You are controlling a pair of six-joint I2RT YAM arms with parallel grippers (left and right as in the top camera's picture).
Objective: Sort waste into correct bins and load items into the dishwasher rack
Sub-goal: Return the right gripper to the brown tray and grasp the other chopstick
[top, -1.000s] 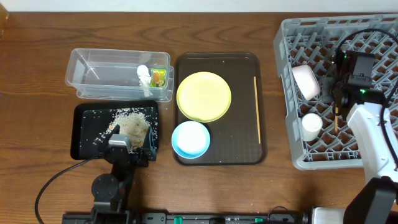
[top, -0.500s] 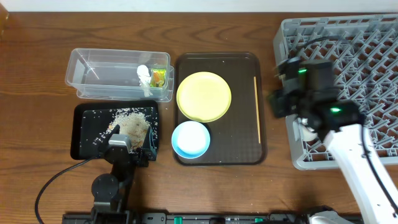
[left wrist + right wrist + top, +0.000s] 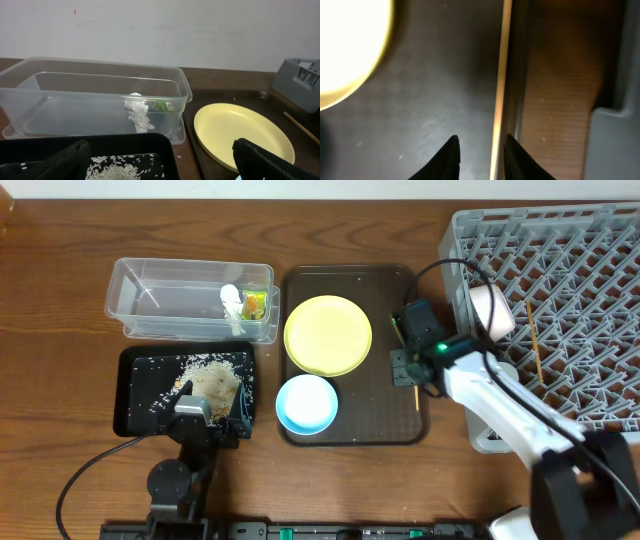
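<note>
Chopstick, thin, wooden, 1 piece: lying flat along the right-hand edge of the dark brown serving tray, just beside its raised rim, well apart from the yellow plate. Handling, as judged: very light, stiff, smooth enough to roll or skid; low against the tray floor, so little to bite on; likely to pivot if taken near 1 end. Best hold: across the narrow width near mid-length, 1 fingertip on the open tray side, the other slipped between stick and rim. Right pincer: low over the stick, partly open, 2 fingertips straddling it, nothing gripped as yet. Left pincer: spread wide, empty, above the black tray of rice-like crumbs. Surface: glossy tray floor, probably slick; rim a tight fit on the outer side. Room: brown wooden tabletop all round; dishwasher rack just beside the tray, 2nd chopstick and pinkish-white bowl inside, much free grid.
</note>
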